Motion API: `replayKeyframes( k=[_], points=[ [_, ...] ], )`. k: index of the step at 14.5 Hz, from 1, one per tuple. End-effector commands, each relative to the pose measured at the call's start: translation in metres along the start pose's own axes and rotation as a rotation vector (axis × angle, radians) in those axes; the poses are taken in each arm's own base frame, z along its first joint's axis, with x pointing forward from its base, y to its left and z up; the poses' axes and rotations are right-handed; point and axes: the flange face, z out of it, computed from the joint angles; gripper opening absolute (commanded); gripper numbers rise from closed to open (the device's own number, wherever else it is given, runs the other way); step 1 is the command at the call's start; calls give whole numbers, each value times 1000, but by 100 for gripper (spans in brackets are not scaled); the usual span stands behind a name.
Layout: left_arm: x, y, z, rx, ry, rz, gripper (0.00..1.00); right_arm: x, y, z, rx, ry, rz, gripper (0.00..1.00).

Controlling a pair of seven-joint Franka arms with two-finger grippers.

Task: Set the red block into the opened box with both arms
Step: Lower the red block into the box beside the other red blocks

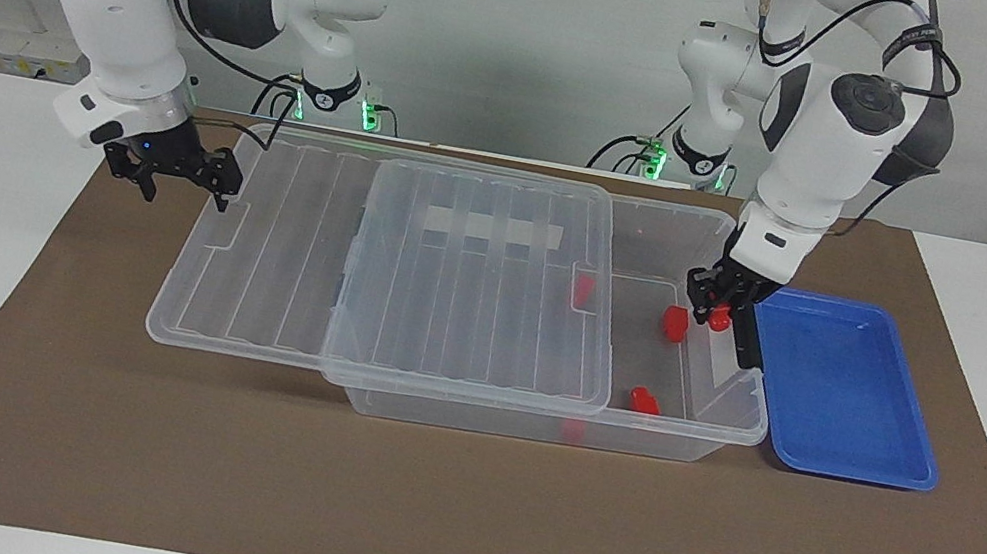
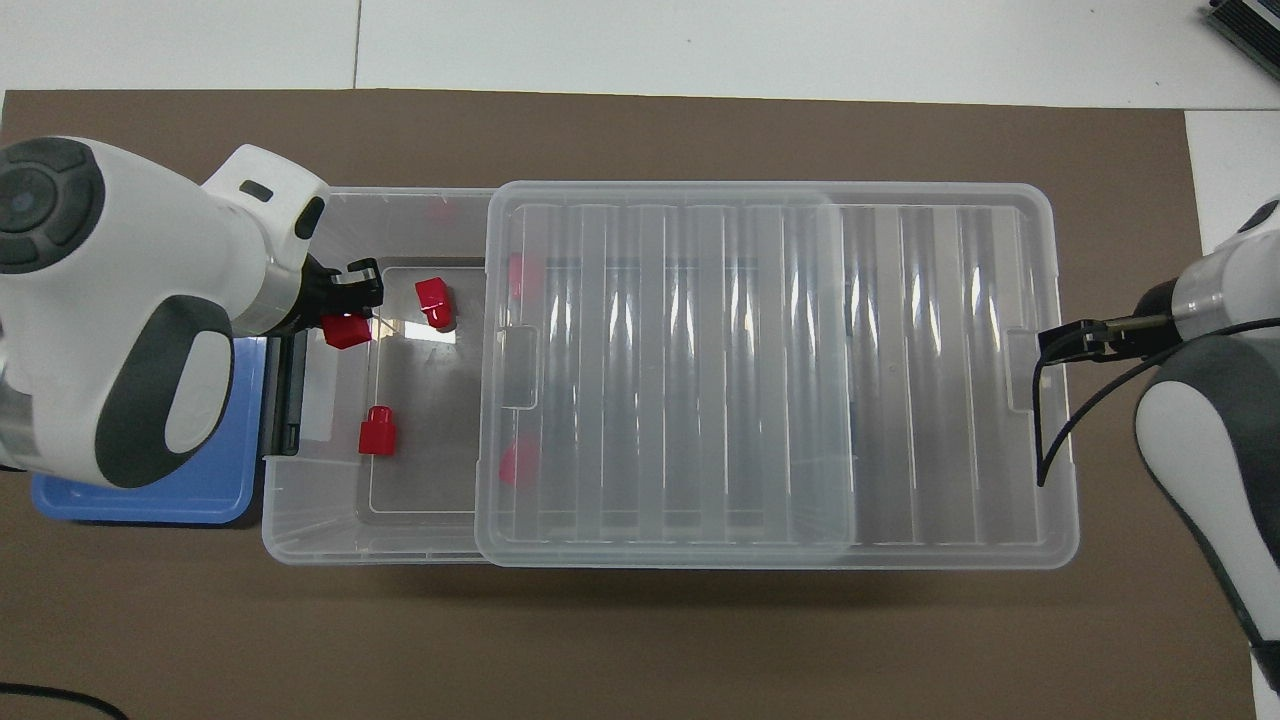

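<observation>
- Two arms are sharing the job, and you are driving the left gripper with its fingers pressed onto the red block, pinching it from above so that it hangs below the fingertips.
- In the overhead view, that block is hanging over the nine o'clock end of the box, just inside the black latch handle and above the uncovered floor.
- The lid is lying slid toward three o'clock in that view, which is leaving only the nine o'clock part open. This is likely why you are coming in from that end.
- Your right gripper is rising with its fingers spread, moving away from the lid's three o'clock edge. You cannot tell whether it is touching the plastic.
- Two loose blocks are already lying on the open floor, and more red is showing under the lid.
- The blue tray is sitting on the tabletop just beside the latch end, with nothing visible in it.
- I judge that you are nearing the release: letting go a little toward nine o'clock of the nearest loose block should avoid a stack.
</observation>
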Motion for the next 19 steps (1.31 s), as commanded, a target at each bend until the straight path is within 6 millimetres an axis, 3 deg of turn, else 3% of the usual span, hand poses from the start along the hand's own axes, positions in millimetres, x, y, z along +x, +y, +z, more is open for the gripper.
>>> replayKeyframes(
  k=[1, 3, 5, 7, 14, 19],
  points=[
    [-17, -3, 15, -22, 15, -22, 0, -3, 5, -37, 13, 25, 73, 100],
    [-25, 4, 26, -20, 9, -3, 0, -4, 11, -60, 12, 26, 84, 100],
    [-30, 1, 44, -28, 24, -4, 0, -11, 33, -84, 22, -2, 126, 100],
    [-37, -3, 61, -31, 28, -5, 0, -11, 36, -100, 74, -31, 144, 100],
    [-46, -11, 88, -40, 45, -8, 0, -13, 33, -99, 70, -48, 134, 100],
    [-49, 1, 113, -38, 45, 5, 0, -14, 32, -98, 70, -46, 134, 100]
  ],
)
